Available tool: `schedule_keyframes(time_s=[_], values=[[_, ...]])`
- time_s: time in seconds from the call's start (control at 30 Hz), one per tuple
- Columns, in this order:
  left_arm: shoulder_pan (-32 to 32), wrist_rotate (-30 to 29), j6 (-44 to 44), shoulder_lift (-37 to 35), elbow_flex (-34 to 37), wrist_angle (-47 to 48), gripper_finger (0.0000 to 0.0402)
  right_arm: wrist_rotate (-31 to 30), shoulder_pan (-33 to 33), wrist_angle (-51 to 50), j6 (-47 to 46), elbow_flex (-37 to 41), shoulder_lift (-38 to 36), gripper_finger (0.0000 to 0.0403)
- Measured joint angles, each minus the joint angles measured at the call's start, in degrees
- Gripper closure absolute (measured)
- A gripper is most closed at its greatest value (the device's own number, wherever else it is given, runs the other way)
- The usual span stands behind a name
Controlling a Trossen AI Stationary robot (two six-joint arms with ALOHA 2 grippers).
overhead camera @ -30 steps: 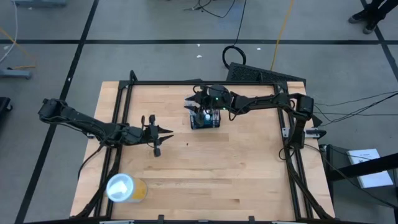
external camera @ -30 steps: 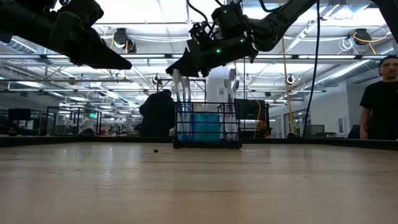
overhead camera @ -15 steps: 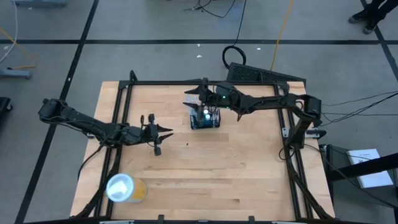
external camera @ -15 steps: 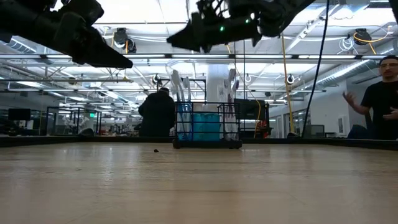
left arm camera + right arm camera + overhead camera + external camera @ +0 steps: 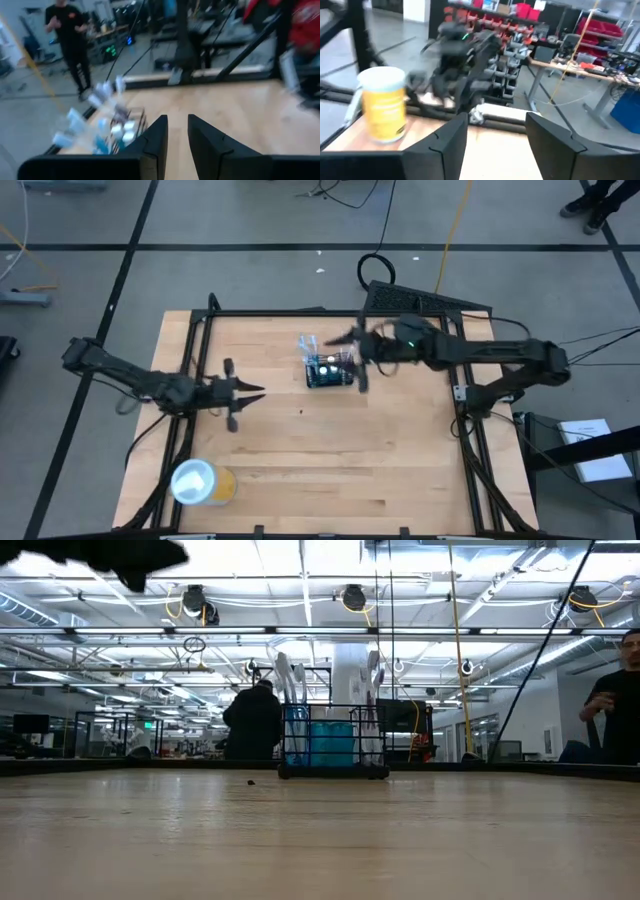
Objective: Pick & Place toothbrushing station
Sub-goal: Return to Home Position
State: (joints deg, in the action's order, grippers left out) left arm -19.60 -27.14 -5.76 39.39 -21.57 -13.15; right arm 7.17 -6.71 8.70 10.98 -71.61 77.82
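The toothbrushing station (image 5: 330, 371) is a small black wire-mesh holder with several white toothbrushes and blue items in it. It stands on its base at the table's far middle and also shows in the low view (image 5: 333, 745) and the left wrist view (image 5: 120, 131). My right gripper (image 5: 352, 361) is open, high above the table just right of the station, and touches nothing; its fingers frame the right wrist view (image 5: 496, 131). My left gripper (image 5: 258, 391) hangs left of the station, empty, with a narrow gap between its fingers (image 5: 178, 131).
A yellow cup with a white lid (image 5: 200, 482) stands at the table's near left corner and shows in the right wrist view (image 5: 382, 105). A black frame (image 5: 300, 312) runs round the table. People stand in the room beyond (image 5: 612, 700).
My right gripper has risen from just above the station's toothbrushes, out of the low view, and swung back toward the table's right edge. My left gripper has risen and drawn a little toward the left edge. The station has stayed in place.
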Motion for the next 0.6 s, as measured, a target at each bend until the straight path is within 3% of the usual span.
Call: schedule_keyframes(time_s=[0.17,0.33,0.5,0.6], values=[[-4.7,-1.9,7.3,-7.9,-10.0,20.5,0.0321,-10.0,8.6,-10.6,0.5,0.0,-6.2,0.0235],[-8.3,-2.1,20.7,-9.1,-20.9,41.9,0.0321,-15.4,17.5,-18.7,0.0,0.0,-10.5,0.0261],[-12.1,2.5,22.7,-9.2,-24.1,46.5,0.0321,-18.0,25.7,-22.3,0.7,0.0,-13.2,0.0279],[-14.4,7.7,20.7,-10.4,-24.1,46.7,0.0321,-15.3,29.5,-23.0,2.3,0.0,-14.9,0.0286]])
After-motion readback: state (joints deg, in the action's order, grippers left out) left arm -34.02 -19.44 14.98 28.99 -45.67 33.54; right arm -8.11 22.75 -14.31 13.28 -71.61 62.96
